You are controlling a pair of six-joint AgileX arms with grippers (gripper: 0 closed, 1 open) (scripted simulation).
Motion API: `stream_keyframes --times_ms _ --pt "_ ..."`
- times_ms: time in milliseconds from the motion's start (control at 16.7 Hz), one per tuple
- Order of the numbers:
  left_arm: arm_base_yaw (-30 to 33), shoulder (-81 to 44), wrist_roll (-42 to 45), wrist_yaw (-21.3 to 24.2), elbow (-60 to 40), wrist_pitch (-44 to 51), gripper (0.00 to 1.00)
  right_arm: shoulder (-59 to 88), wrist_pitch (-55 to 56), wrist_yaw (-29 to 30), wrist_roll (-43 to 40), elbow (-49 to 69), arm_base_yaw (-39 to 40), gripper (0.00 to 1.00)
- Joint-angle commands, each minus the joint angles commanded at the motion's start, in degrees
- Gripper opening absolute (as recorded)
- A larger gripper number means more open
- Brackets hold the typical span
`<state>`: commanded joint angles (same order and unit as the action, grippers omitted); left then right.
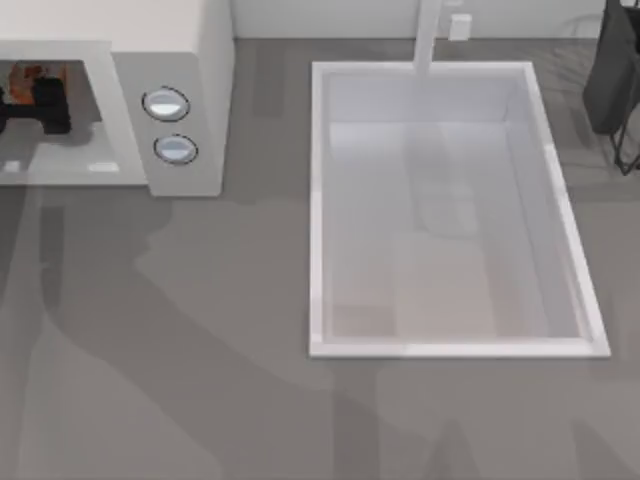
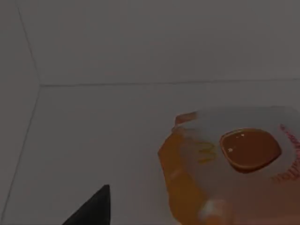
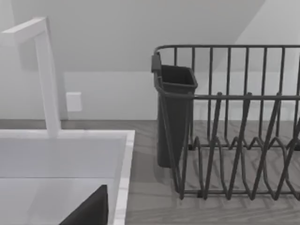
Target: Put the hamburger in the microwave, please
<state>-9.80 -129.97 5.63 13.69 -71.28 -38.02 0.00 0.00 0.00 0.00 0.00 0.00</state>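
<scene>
The off-white microwave [image 1: 185, 60] stands at the table's far left, its two knobs [image 1: 166, 104] facing the front. My left gripper [image 1: 40, 108] is reaching inside its cavity, a dark shape beside the orange hamburger [image 1: 30, 72]. In the left wrist view the hamburger [image 2: 234, 164] lies on the cavity floor, orange-tan with a reddish-brown centre. One black finger [image 2: 93, 208] stands apart from it with a gap between, so the gripper is open. One finger [image 3: 89, 208] of my right gripper shows over the sink's edge, set wide.
A large white sink basin [image 1: 320, 200] with a faucet [image 1: 428, 35] fills the table's middle and right. A dark wire dish rack [image 3: 234, 140] with a cutlery cup [image 3: 173, 112] stands at the far right corner [image 1: 615, 80]. Grey counter lies in front.
</scene>
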Motion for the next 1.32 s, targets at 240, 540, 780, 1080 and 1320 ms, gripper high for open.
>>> stream_keyframes --times_ms 240,540,780,1080,1320 --pt "-2.2 7.1 1.0 2.0 13.5 -5.7 1.0 0.0 0.0 0.0 0.0 0.0 0.0 1.0" --pt "-5.9 18.4 2.5 4.9 36.0 -14.8 1.0 0.0 0.0 0.0 0.0 0.0 0.0 1.0" --pt "-8.1 23.4 3.1 6.6 45.6 -19.9 1.0 0.0 0.0 0.0 0.0 0.0 0.0 1.0" --pt "-8.1 23.7 3.1 6.8 46.6 -20.5 1.0 0.0 0.0 0.0 0.0 0.0 0.0 1.0" --pt "-8.0 27.3 3.1 6.8 45.3 -16.5 1.0 0.0 0.0 0.0 0.0 0.0 0.0 1.0"
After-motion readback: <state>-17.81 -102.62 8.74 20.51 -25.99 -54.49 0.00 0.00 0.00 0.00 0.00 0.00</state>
